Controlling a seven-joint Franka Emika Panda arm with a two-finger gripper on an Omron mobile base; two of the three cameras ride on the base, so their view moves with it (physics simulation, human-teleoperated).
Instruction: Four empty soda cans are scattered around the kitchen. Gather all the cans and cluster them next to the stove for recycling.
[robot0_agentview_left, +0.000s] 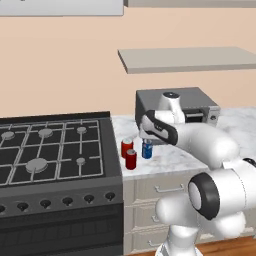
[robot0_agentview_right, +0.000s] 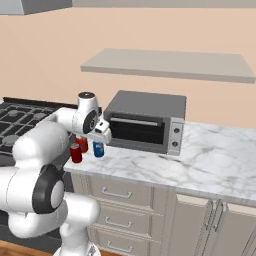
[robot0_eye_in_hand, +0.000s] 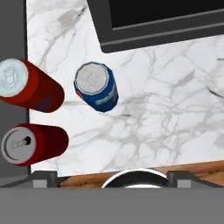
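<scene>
I'm hovering the gripper (robot0_agentview_left: 145, 136), jaws spread and holding nothing, above the blue can (robot0_eye_in_hand: 96, 86), which is standing just right of two red cans (robot0_eye_in_hand: 29, 86) beside the stove (robot0_agentview_left: 50, 150). I'm lifting straight, probably clearing it, avoiding knocks.

Count now: three small upright soda cans w/ silvery tops on white grey-veined marble counter (robot0_agentview_left: 175, 157). Two red – one red can (robot0_agentview_left: 127, 146) nearer wall, second red can (robot0_agentview_left: 131, 159) nearer front edge. One blue can (robot0_agentview_left: 147, 149). One wide black gas stove (robot0_agentview_left: 50, 150), five round grey burners, six front knobs. One grey box-shaped countertop oven (robot0_agentview_right: 145, 122). One beige wall shelf (robot0_agentview_right: 170, 65).
</scene>
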